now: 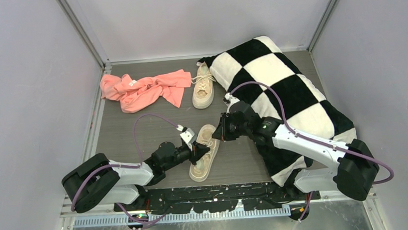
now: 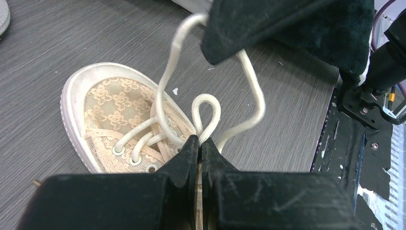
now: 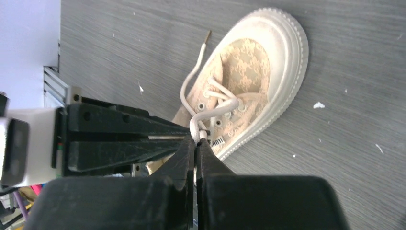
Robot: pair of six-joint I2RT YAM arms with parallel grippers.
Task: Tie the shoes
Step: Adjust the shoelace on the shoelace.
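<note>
**Both grippers pinch the lace of the near shoe**

Nearest to the arm bases, the near shoe (image 1: 202, 165) lies on the grey table (image 1: 139, 134), its toe away from the robot. The left gripper (image 1: 198, 153) is low over the shoe's eyelets. Its fingers are pressed together on the base of a small loop (image 2: 206, 97), which stands upright above the fingertips. The pinch sits at the base probably so that the loop keeps its shape while the other strand is worked around it.

Just behind, the right gripper (image 1: 217, 135) comes in from the pillow side. Its fingers are also pressed together, pinching the lace (image 2: 261, 100) a little above the shoe. This strand rises from the eyelets in a slack curve, so the step looks like the making of the bow, not the tightening of it.

Further back, the far shoe (image 1: 203, 91) stands between the pink cloth (image 1: 145, 89) and the checkered pillow (image 1: 285, 89). I cannot tell whether it is tied.
</note>
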